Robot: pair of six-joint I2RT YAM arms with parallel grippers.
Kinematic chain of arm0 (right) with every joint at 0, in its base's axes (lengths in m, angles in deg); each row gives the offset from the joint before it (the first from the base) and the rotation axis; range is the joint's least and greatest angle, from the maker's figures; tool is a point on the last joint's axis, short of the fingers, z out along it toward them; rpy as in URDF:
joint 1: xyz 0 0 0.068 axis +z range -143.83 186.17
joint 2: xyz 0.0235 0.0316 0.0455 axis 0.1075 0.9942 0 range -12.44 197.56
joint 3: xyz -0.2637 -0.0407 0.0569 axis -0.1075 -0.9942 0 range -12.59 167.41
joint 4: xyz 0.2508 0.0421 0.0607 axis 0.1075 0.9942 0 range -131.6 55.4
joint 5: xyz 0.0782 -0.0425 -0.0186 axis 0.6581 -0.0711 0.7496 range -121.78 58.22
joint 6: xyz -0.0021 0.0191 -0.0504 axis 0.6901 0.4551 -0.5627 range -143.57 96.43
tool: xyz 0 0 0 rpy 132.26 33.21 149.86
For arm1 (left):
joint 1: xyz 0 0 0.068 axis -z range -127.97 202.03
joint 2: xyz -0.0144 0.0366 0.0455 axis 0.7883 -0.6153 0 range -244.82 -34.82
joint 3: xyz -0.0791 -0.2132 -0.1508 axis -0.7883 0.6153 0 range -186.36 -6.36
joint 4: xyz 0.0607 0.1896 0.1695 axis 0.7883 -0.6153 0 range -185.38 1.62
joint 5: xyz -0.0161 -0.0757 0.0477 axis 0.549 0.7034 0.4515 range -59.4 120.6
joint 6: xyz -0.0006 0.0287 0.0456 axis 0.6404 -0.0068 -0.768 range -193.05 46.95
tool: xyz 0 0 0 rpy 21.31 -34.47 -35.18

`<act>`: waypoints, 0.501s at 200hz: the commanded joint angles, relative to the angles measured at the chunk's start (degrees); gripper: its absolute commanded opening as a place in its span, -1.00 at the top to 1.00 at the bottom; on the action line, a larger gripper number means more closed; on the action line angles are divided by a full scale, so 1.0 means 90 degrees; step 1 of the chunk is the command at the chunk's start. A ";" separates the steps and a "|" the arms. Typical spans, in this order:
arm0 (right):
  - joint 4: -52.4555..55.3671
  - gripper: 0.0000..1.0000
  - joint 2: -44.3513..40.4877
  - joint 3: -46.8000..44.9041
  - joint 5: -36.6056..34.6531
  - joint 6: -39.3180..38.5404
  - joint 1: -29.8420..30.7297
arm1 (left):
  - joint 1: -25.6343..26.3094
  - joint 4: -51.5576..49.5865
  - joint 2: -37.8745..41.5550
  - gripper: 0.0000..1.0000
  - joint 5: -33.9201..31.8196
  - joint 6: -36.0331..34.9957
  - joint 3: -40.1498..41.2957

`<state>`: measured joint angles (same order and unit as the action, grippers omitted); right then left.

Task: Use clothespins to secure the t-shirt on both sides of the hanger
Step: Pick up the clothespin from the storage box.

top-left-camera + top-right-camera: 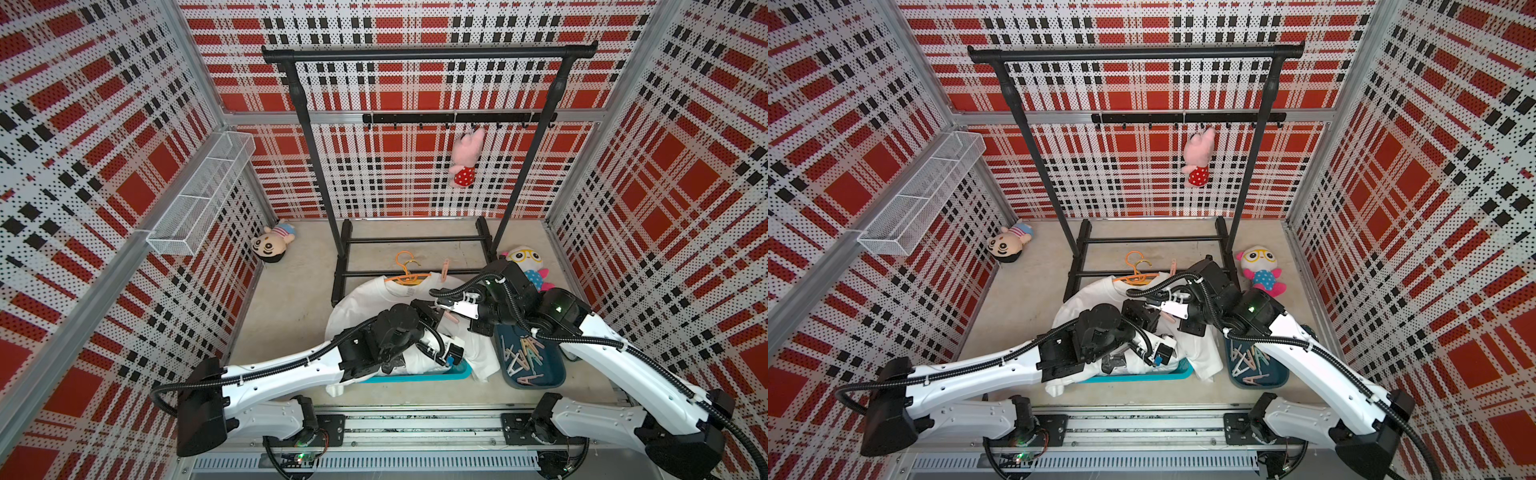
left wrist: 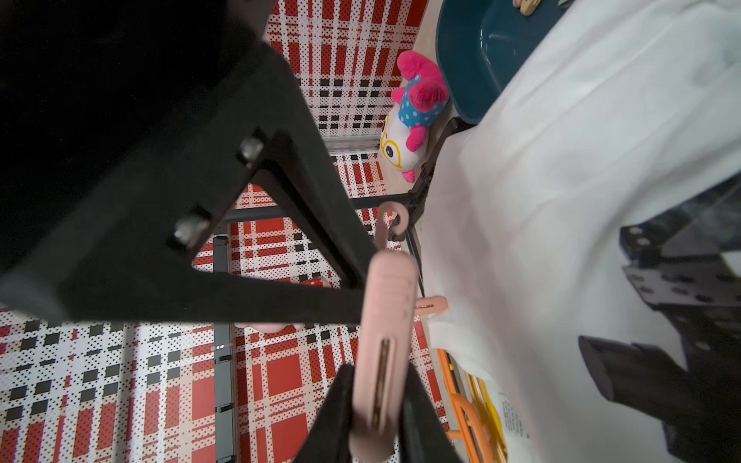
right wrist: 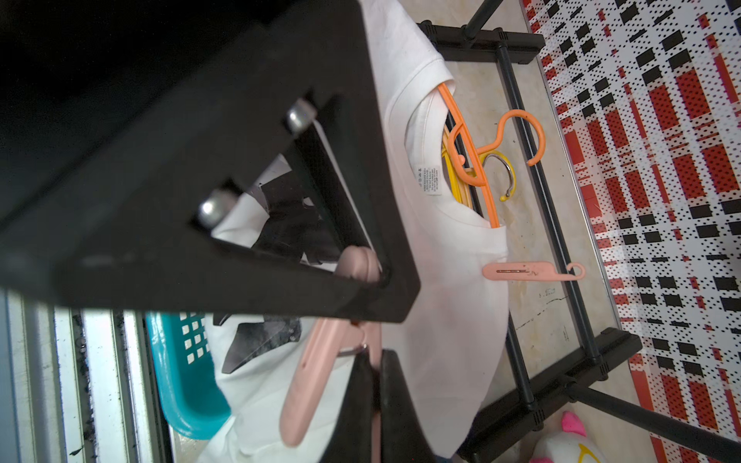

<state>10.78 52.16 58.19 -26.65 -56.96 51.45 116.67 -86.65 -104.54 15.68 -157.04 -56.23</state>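
Observation:
A pink clothespin (image 2: pixel 385 340) stands between my two grippers above the white t-shirt (image 1: pixel 365 303). My left gripper (image 2: pixel 377 421) is shut on its body, a black finger on each side. One leg of the same clothespin (image 3: pixel 312 373) is pinched in my right gripper (image 3: pixel 375 401), which is shut; the other leg sticks out free. The t-shirt hangs on an orange hanger (image 1: pixel 405 274) lying on the floor by the rack. Another pink clothespin (image 3: pixel 533 271) is clipped on the shirt's shoulder beside the collar. More clothespins (image 1: pixel 523 353) lie in a dark blue tray (image 1: pixel 509 378).
A teal basket (image 1: pixel 415 377) lies under the shirt's lower part. The black clothes rack (image 1: pixel 345 257) stands just behind the hanger. Plush toys sit at the back left (image 1: pixel 272 243), at the right (image 1: pixel 525 266) and on a wall hook (image 1: pixel 467 158).

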 commanded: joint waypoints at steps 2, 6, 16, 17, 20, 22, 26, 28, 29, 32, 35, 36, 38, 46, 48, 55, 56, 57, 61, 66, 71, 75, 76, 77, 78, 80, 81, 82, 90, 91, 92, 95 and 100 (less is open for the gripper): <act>-0.0272 1.00 -0.0085 0.0121 -0.0092 -0.0111 0.0047 | -0.0057 -0.0078 0.0022 0.80 0.0361 0.0167 -0.0117; -0.0290 1.00 -0.0097 0.0115 -0.0130 -0.0093 0.0043 | -0.0073 -0.0085 0.0021 0.87 0.0367 0.0177 -0.0121; -0.0322 1.00 -0.0142 0.0119 -0.0169 -0.0094 0.0038 | -0.0144 -0.0122 0.0047 0.98 0.0423 0.0224 -0.0105; -0.0322 1.00 -0.0149 0.0119 -0.0164 -0.0103 0.0038 | -0.0143 -0.0124 0.0044 0.99 0.0430 0.0232 -0.0105; -0.0315 1.00 -0.0147 0.0135 -0.0146 -0.0102 0.0038 | -0.0159 -0.0129 0.0048 1.00 0.0448 0.0252 -0.0111; -0.0313 1.00 -0.0151 0.0146 -0.0129 -0.0100 0.0038 | -0.0170 -0.0133 0.0060 1.00 0.0459 0.0253 -0.0103; -0.0303 1.00 -0.0165 0.0178 -0.0098 -0.0100 0.0038 | -0.0179 -0.0136 0.0066 1.00 0.0474 0.0250 -0.0073; -0.0303 0.96 -0.0158 0.0188 -0.0100 -0.0087 0.0038 | -0.0190 -0.0127 0.0074 1.00 0.0485 0.0255 -0.0067; -0.0307 0.95 -0.0157 0.0190 -0.0095 -0.0088 0.0038 | -0.0195 -0.0126 0.0077 1.00 0.0490 0.0257 -0.0066; -0.0319 0.93 -0.0167 0.0207 -0.0087 -0.0067 0.0038 | -0.0204 -0.0105 0.0089 1.00 0.0518 0.0266 -0.0037; -0.0322 0.90 -0.0179 0.0216 -0.0068 -0.0057 0.0038 | -0.0216 -0.0072 0.0108 1.00 0.0558 0.0287 -0.0017; -0.0322 0.89 -0.0182 0.0223 -0.0060 -0.0049 0.0038 | -0.0228 -0.0059 0.0113 1.00 0.0571 0.0298 -0.0002; -0.0317 0.86 -0.0180 0.0231 -0.0047 -0.0045 0.0038 | -0.0236 -0.0045 0.0118 1.00 0.0590 0.0303 0.0012; -0.0284 0.68 -0.0188 0.0272 -0.0022 -0.0068 0.0038 | -0.0272 0.0008 0.0145 1.00 0.0662 0.0342 0.0068; -0.0291 0.62 -0.0193 0.0285 -0.0042 -0.0069 0.0038 | -0.0282 0.0018 0.0155 1.00 0.0669 0.0339 0.0083; -0.0330 0.51 -0.0211 0.0327 -0.0163 -0.0035 0.0038 | -0.0323 0.0067 0.0172 1.00 0.0718 0.0393 0.0122; -0.0331 0.49 -0.0213 0.0333 -0.0176 -0.0038 0.0038 | -0.0325 0.0074 0.0175 1.00 0.0729 0.0399 0.0131; -0.0326 0.48 -0.0209 0.0345 -0.0197 -0.0039 0.0038 | -0.0326 0.0072 0.0176 1.00 0.0739 0.0408 0.0136; -0.0308 0.39 -0.0212 0.0399 -0.0247 -0.0068 0.0038 | -0.0354 0.0083 0.0183 1.00 0.0763 0.0415 0.0153; -0.0289 0.18 -0.0215 0.0469 -0.0319 -0.0097 0.0038 | -0.0376 0.0111 0.0195 1.00 0.0785 0.0433 0.0182; -0.0344 0.02 -0.0215 0.0536 -0.0459 -0.0069 0.0038 | -0.0390 0.0163 0.0215 1.00 0.0783 0.0471 0.0210; -0.0412 -0.03 -0.0228 0.0568 -0.0591 -0.0029 0.0038 | -0.0402 0.0228 0.0234 1.00 0.0787 0.0534 0.0245; -0.0431 -0.04 -0.0231 0.0570 -0.0624 -0.0010 0.0038 | -0.0404 0.0247 0.0235 1.00 0.0788 0.0553 0.0251; -0.0464 -0.05 -0.0242 0.0576 -0.0660 -0.0006 0.0038 | -0.0404 0.0271 0.0240 1.00 0.0788 0.0567 0.0259; -0.0464 -0.05 -0.0242 0.0576 -0.0660 -0.0006 0.0038 | -0.0405 0.0288 0.0248 1.00 0.0783 0.0589 0.0268; -0.0514 -0.06 -0.0263 0.0588 -0.0739 0.0002 0.0038 | -0.0405 0.0330 0.0254 1.00 0.0763 0.0637 0.0285; -0.0573 -0.07 -0.0273 0.0603 -0.0805 0.0004 0.0038 | -0.0405 0.0352 0.0260 1.00 0.0756 0.0663 0.0291; -0.0573 -0.07 -0.0273 0.0603 -0.0805 0.0004 0.0038 | -0.0405 0.0372 0.0258 1.00 0.0748 0.0686 0.0298; -0.0823 -0.11 -0.0349 0.0611 -0.1093 -0.0014 0.0039 | -0.0412 0.0503 0.0301 1.00 0.0720 0.0924 0.0365; -0.0856 -0.12 -0.0365 0.0607 -0.1124 -0.0017 0.0038 | -0.0419 0.0507 0.0312 1.00 0.0720 0.0948 0.0365; -0.0891 -0.12 -0.0373 0.0595 -0.1174 -0.0014 0.0038 | -0.0422 0.0513 0.0318 1.00 0.0725 0.0975 0.0370; -0.1029 -0.14 -0.0414 0.0572 -0.1287 -0.0009 0.0038 | -0.0429 0.0514 0.0331 1.00 0.0743 0.1054 0.0384; -0.1257 -0.16 -0.0478 0.0526 -0.1495 0.0013 0.0038 | -0.0451 0.0478 0.0364 1.00 0.0787 0.1185 0.0393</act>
<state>6.97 51.14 62.04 -32.03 -56.85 51.49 113.33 -85.07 -103.22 20.49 -151.81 -53.94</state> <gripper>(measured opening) 0.558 0.176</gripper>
